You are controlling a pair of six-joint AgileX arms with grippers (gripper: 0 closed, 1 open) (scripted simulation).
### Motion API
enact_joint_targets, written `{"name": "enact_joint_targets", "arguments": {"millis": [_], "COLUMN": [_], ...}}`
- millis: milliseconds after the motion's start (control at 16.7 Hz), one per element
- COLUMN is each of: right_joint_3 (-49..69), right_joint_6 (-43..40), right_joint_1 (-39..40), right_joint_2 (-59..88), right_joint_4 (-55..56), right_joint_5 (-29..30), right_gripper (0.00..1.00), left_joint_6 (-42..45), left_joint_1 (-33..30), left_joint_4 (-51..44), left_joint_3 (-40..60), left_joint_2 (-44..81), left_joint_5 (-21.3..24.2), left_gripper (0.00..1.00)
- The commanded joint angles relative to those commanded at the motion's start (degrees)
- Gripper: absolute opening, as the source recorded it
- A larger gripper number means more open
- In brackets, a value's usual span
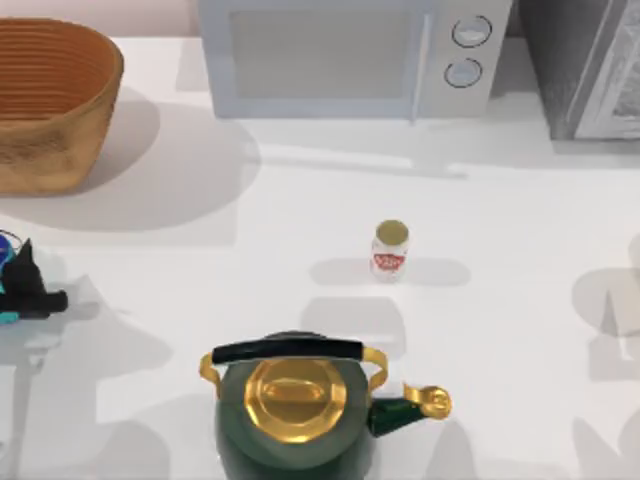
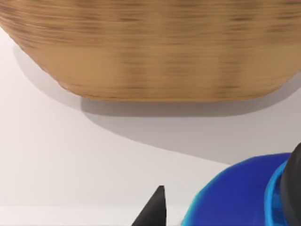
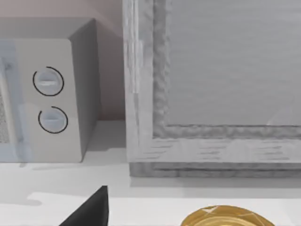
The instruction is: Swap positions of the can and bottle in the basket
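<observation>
The white can (image 1: 390, 252) with a red label and gold top stands upright on the table, right of centre. The wicker basket (image 1: 55, 140) sits at the back left; its tan wall (image 2: 150, 47) looms in the left wrist view. My left gripper (image 1: 22, 285) is at the table's left edge, in front of the basket, shut on the blue and cyan bottle (image 2: 240, 197). One dark finger (image 2: 155, 212) shows beside the bottle, and the other crosses it. The bottle is cut off at the top view's left edge. A dark part of my right gripper (image 3: 89, 212) faces the back of the table.
A green-and-gold kettle (image 1: 295, 410) stands at the front centre, close to the can. A microwave (image 1: 330, 55) and a grey appliance (image 1: 590, 60) line the back. Some gold rim (image 3: 221, 217) lies below my right wrist camera; what it belongs to is unclear.
</observation>
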Motion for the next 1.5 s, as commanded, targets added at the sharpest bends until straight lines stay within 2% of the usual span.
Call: {"name": "enact_joint_targets", "arguments": {"millis": [360,480,660,840,1020,1200,1500], "right_joint_3": [0.0,0.0,0.0,0.0,0.0,0.0,0.0], "right_joint_6": [0.0,0.0,0.0,0.0,0.0,0.0,0.0], "right_joint_1": [0.0,0.0,0.0,0.0,0.0,0.0,0.0], "right_joint_2": [0.0,0.0,0.0,0.0,0.0,0.0,0.0], "right_joint_4": [0.0,0.0,0.0,0.0,0.0,0.0,0.0], "right_joint_5": [0.0,0.0,0.0,0.0,0.0,0.0,0.0], "right_gripper": [1.0,1.0,1.0,1.0,1.0,1.0,1.0], "left_joint_6": [0.08,0.04,-0.13,-0.43,-0.77,-1.05,-1.22], "left_joint_1": [0.72,3.78,11.8,19.32,21.98,19.36,7.67], "left_joint_4": [-0.2,-1.56,-7.52,-18.95,-35.05,-52.86,-75.64], "left_joint_3": [0.22,1.43,5.18,11.84,21.59,33.25,50.28], "left_joint_2": [-0.5,-2.45,-7.24,-13.1,-18.29,-21.65,-24.35], "left_joint_5": [0.32,1.71,4.83,7.71,9.14,8.49,3.37], "left_gripper": [0.0,0.0,0.0,0.0,0.0,0.0,0.0]}}
